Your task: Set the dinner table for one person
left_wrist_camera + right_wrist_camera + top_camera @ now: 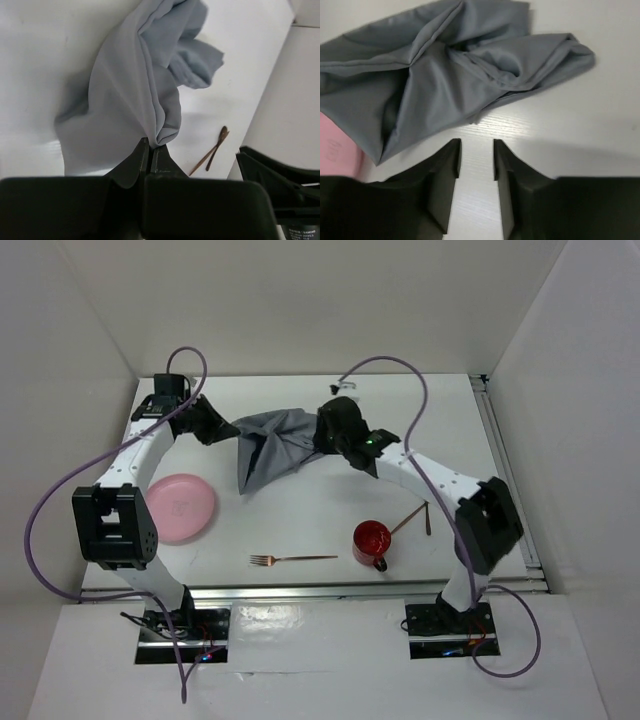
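The white dinner table bears a crumpled grey cloth mat at the back middle. My left gripper is shut on the mat's left corner; in the left wrist view the cloth hangs from the closed jaws of that gripper. My right gripper is at the mat's right end. In the right wrist view it is open and empty over bare table, just short of the cloth's edge.
A pink plate lies at the left, its edge also in the right wrist view. A copper fork and a red cup sit near the front. A copper knife and spoon lie crossed at the right, and also show in the left wrist view.
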Available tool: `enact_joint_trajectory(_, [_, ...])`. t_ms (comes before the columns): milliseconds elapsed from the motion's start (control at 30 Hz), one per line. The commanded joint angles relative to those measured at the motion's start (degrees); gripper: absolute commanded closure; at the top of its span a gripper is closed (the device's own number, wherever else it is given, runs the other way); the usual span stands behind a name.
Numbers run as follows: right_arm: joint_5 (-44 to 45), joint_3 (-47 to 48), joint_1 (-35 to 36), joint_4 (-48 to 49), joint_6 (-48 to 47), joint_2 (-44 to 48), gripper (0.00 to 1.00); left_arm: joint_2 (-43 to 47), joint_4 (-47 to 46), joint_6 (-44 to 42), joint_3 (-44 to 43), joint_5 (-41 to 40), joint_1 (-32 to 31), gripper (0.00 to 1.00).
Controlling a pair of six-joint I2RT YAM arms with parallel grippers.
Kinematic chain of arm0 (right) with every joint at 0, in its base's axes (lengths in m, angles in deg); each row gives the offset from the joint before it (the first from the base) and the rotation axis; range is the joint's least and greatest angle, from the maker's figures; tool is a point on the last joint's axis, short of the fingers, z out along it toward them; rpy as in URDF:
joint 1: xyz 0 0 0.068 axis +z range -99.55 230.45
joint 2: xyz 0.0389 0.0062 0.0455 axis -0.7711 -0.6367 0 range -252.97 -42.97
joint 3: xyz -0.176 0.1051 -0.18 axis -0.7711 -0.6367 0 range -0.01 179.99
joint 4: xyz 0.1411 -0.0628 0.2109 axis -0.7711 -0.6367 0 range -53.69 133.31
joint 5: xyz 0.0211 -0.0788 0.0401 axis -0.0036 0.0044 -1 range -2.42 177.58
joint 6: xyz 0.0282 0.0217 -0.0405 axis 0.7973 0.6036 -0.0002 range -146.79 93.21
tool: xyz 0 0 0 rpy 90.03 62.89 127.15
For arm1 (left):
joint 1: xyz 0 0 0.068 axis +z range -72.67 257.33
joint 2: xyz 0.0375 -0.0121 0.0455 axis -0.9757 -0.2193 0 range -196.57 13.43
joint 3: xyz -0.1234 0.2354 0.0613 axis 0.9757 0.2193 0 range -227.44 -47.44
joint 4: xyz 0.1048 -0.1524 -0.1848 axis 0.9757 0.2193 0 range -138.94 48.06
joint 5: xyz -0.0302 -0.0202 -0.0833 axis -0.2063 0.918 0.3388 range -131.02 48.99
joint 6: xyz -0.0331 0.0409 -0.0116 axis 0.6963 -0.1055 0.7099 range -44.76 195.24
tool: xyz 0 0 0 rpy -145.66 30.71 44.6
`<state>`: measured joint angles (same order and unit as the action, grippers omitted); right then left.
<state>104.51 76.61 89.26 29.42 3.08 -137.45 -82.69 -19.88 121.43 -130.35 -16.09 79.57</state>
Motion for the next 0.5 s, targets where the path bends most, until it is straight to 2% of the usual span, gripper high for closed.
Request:
enact_joint_trajectory(0, [-8.8, 7.6, 3.1, 0.2, -5.0, -7.3, 0.53, 2.3, -0.9, -2.0, 2.5, -0.9, 0.8, 1.0])
enact_joint_trajectory(33, [-9.8, 13.0, 3.6, -0.5, -6.4, -9.6, 0.48, 3.0, -0.9, -2.0, 3.1, -1.5, 0.8, 1.0])
enact_joint_trajectory(100, [-11.4, 18.8, 4.5, -4.2, -9.6, -16.1, 0.43, 3.0, -0.9, -3.0, 3.1, -1.5, 1.4, 1.0])
enact_joint_trajectory(133, [-11.4, 24.1, 5.0, -5.1, -10.8, -18.1, 0.37, 3.0, 0.0, -3.0, 2.2, -1.5, 1.4, 1.0])
enact_joint_trajectory(267, [-11.7, 37.3, 6.9, -11.7, -13.9, -29.8, 0.27, 2.5, 0.6, -3.0, 2.2, -0.7, 2.7, 1.0])
enact_joint_trajectory(467, [-7.4, 52.0, 8.7, -16.8, -17.7, -41.7, 0.27, 1.4, 0.1, -3.0, 1.6, 2.4, 5.2, 1.0])
